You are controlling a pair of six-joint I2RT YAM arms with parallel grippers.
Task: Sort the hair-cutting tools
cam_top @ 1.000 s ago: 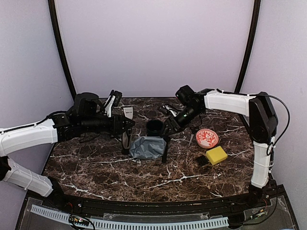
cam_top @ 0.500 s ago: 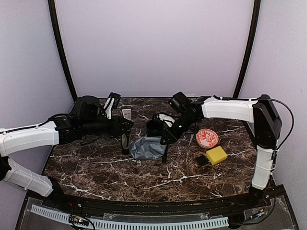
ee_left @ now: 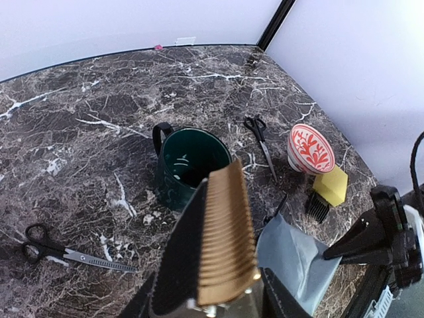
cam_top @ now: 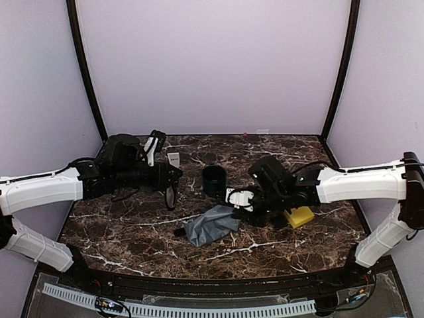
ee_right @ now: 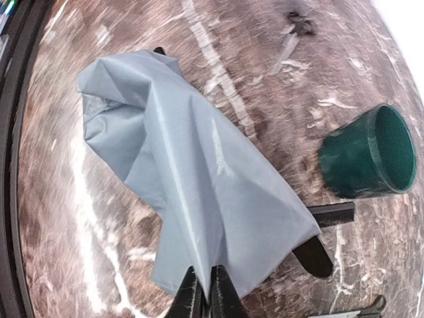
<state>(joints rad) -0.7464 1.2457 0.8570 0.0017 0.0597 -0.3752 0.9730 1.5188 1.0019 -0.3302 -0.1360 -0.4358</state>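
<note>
Left gripper (ee_left: 215,301): jaws part-way closed on the clipper (ee_left: 225,245). It is held above the table (cam_top: 132,232), blade end pointing away from the wrist. Only the gold-toothed blade and dark body show in the left wrist view, and the gripping fingers are cut off at the bottom edge.

Right gripper (ee_right: 207,293): fingers fully closed, pinching an edge of the grey cloth (ee_right: 192,172). The cloth is draped over the table centre, near the dark green cup (ee_right: 368,151).

Comb (ee_right: 331,214): mostly covered by the cloth. One toothed end shows beside the cup, and a small dark tip pokes out at the cloth's far side. A rounded black piece just below the toothed end cannot be identified.

Scissors 1 (ee_left: 263,147): flat on the table between the cup and the red-and-white plate (ee_left: 310,147). It is masked by the right arm in the top view.

Scissors 2 (ee_left: 63,250): flat on the table, well apart on the cup's other side.

Yellow sponge (ee_left: 333,185): just beside the plate, with a small black brush (ee_left: 318,207) against it.
</note>
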